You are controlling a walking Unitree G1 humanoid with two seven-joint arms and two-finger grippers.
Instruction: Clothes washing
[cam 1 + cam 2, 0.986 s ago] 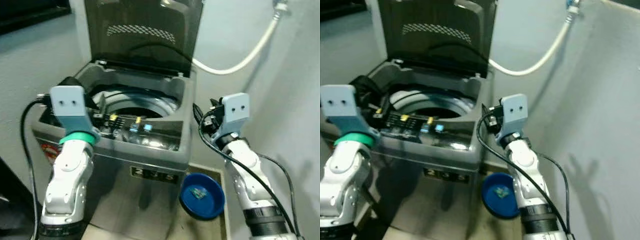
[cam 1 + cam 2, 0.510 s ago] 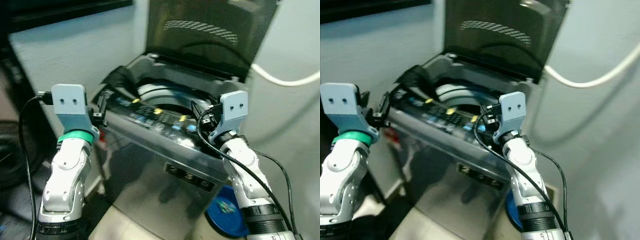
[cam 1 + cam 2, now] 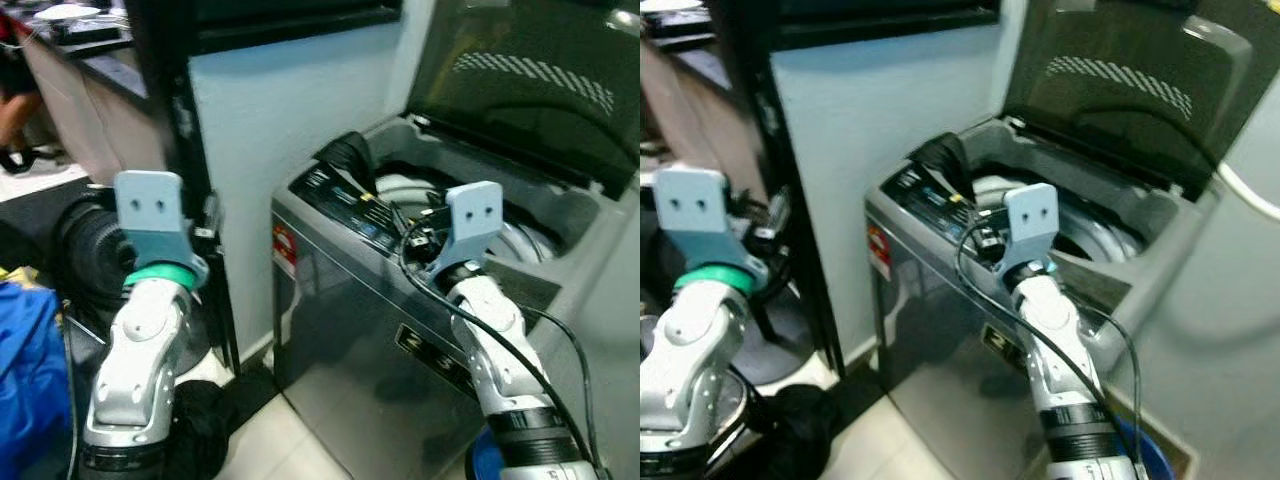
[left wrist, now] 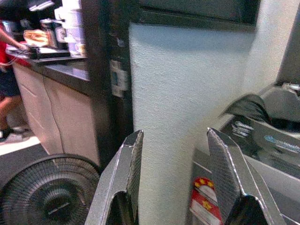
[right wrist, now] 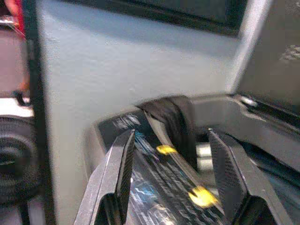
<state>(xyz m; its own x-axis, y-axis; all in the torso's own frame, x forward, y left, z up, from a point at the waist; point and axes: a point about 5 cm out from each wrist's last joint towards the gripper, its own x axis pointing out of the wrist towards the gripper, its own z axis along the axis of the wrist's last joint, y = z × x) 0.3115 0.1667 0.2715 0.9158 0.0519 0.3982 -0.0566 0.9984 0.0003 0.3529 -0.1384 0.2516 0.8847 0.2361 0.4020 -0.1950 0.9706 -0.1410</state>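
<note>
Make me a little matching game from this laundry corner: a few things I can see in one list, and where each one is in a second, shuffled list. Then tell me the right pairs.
Things:
1. washing machine lid
2. dark cloth
3. fan
4. red sticker

Places or states:
A. on the front face of the washing machine
B. standing open, raised upright
C. on the floor beside the dark door frame
D. draped over the machine's top rim, by the control panel

Pairs: 1-B, 2-D, 3-C, 4-A
</note>
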